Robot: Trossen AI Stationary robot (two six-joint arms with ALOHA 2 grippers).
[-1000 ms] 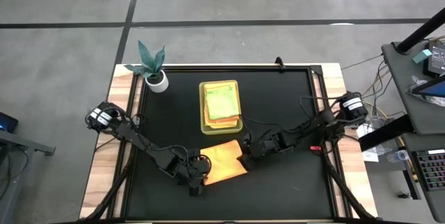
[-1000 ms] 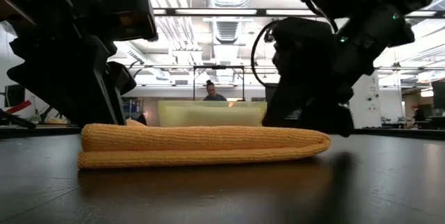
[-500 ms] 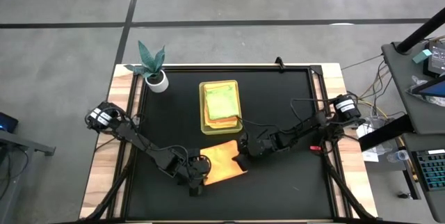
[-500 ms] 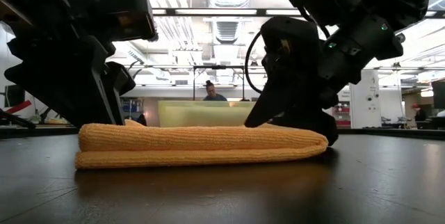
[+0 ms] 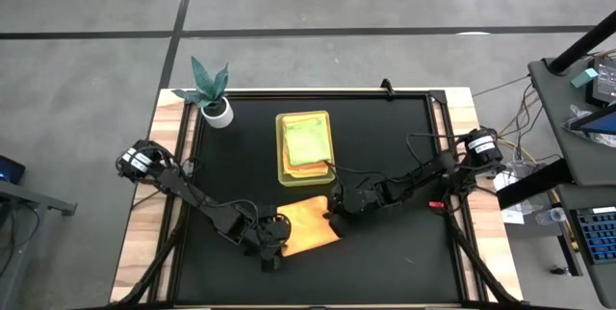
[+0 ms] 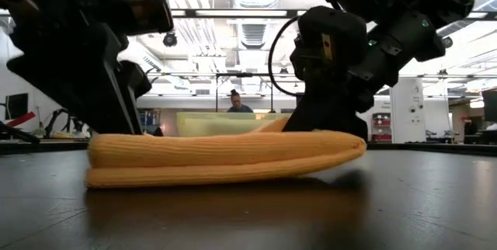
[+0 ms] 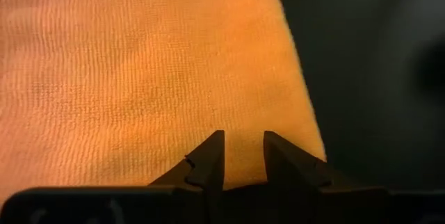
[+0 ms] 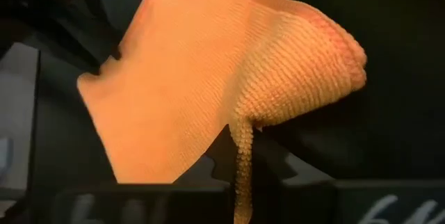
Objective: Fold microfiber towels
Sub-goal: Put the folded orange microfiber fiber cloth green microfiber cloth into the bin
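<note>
A folded orange microfiber towel [image 5: 310, 221] lies on the black table between my two grippers. My left gripper [image 5: 276, 235] is at its left end, and its fingers [image 7: 212, 158] stand close together with orange cloth between them. At the towel's right end my right gripper [image 5: 332, 212] is shut on the cloth. A light green towel [image 5: 308, 140] lies on top of other folded towels in the yellow-green tray [image 5: 282, 161] just behind. My left gripper has the towel's left edge [image 7: 243, 156] between its two fingers, coming slanting down from the table's left. The fingers hide how many layers they have. That end lies on the table [image 6: 105, 174]. My right gripper pinches a thin edge of cloth [image 8: 242, 151] at the towel's right end between its two fingers, slanting down from the table's right. That end [image 6: 342, 147] is raised a little off the table, and the rest lies flat.
A small potted plant [image 5: 212, 93] stands at the far left corner. The tray sits in the middle of the table, close behind the orange towel. Bare black table [image 5: 395, 262] lies near and to the right.
My right gripper has moved toward the table's left onto the towel's right end, tipped further down and shut on the cloth. That end has come up slightly off the table. The left end has stayed where it was.
</note>
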